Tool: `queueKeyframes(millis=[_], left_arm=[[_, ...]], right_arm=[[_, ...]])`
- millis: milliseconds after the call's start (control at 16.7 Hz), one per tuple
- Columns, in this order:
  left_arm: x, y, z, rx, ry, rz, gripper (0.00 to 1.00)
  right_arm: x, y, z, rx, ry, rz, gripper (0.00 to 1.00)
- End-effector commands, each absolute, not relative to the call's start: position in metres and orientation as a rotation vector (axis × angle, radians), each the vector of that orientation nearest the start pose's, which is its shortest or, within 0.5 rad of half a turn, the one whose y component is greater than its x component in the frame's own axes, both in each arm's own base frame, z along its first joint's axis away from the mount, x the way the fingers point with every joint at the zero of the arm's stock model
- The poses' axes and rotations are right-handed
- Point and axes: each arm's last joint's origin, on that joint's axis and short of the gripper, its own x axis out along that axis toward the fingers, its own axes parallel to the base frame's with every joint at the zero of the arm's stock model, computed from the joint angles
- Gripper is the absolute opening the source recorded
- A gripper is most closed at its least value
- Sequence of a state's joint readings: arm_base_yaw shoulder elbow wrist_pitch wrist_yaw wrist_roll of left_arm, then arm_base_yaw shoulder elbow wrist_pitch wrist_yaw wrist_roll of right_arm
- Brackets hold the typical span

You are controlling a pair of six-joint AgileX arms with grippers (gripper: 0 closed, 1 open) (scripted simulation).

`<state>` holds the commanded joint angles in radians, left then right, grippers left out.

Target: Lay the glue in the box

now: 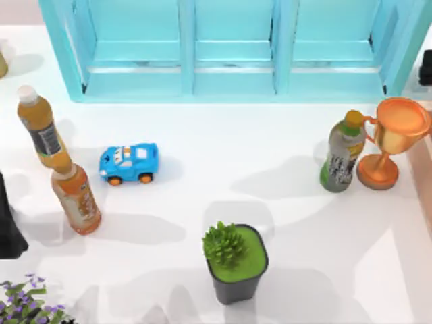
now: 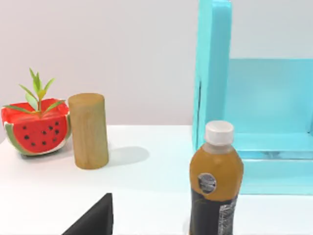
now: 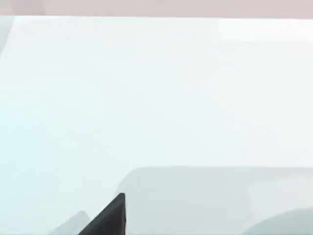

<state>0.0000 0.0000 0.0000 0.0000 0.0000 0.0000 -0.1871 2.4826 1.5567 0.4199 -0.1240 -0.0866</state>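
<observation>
The glue is out of view. A light blue open-fronted unit with three compartments stands along the back of the table; its side post and one shelf show in the left wrist view. I cannot tell whether it is the box. My left arm is a dark shape at the table's left edge, and a dark part of its gripper shows in the left wrist view. My right arm sits at the far right edge, with a dark part of its gripper over bare white table.
Two orange drink bottles stand at the left, a blue toy car beside them. A potted succulent stands front centre. A green bottle and a copper trophy stand at the right. A watermelon planter and a wooden cylinder stand farther back.
</observation>
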Motion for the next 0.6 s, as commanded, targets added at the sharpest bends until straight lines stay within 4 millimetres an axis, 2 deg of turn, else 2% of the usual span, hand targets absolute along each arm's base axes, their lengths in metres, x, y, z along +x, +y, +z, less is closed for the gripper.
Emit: queueKeyframes(millis=[600], left_arm=[[0.1057,-0.0012,0.1600,0.000,0.000,0.000,1.00]], right_arm=[[0.5083,-0.0864,0.0534,-0.015,0.502,-0.015,0.02]])
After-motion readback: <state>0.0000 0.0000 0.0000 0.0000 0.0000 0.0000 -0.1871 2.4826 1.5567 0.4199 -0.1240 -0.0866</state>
